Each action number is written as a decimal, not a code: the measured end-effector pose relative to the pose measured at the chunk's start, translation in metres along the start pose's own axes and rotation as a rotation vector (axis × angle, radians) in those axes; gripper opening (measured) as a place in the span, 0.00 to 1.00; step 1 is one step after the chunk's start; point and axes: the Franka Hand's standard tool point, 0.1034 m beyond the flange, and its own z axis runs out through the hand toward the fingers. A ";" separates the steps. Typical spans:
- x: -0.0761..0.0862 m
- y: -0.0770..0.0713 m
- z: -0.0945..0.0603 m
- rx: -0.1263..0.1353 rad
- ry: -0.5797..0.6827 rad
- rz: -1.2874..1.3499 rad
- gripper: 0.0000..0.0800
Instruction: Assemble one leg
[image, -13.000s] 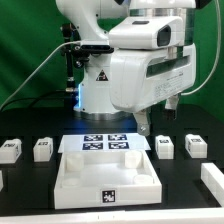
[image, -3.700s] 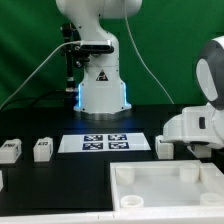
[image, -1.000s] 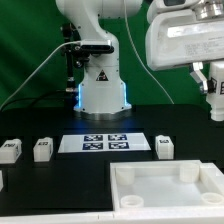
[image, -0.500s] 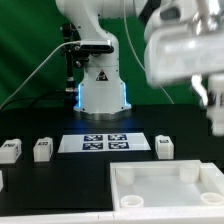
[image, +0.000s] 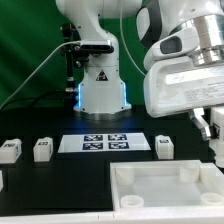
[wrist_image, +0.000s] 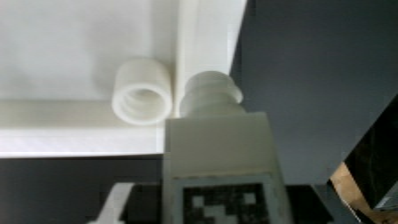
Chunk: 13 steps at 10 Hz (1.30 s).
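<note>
exterior view, left to right: first spare leg (image: 10, 150), second spare leg (image: 42, 149), marker board (image: 105, 143), third spare leg (image: 165, 146), square tray part (image: 165, 173) front-right, gripper (image: 213, 130) at the far right edge over the tray's right end. gripper is clamped on the leg (wrist_image: 217, 150): wrist view shows it centred in the grip, at the tray corner, not seated

risk: leg tip sits just beside the corner socket (wrist_image: 143, 97), over the tray wall, not over the hole. can't tell if it touches the wall. going down from here I'd expect it to hit the rim, so the leg slips or cocks in the grip, or the tray gets shoved. any tilt = jammed entry

leg itself: small white block, stepped rounded tip, black-and-white tag on the camera-facing face
</note>
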 end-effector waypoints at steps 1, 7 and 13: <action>0.002 0.001 0.000 -0.006 -0.025 -0.018 0.36; 0.010 0.009 0.007 -0.010 0.012 -0.055 0.36; 0.018 0.043 0.024 -0.037 0.047 -0.097 0.36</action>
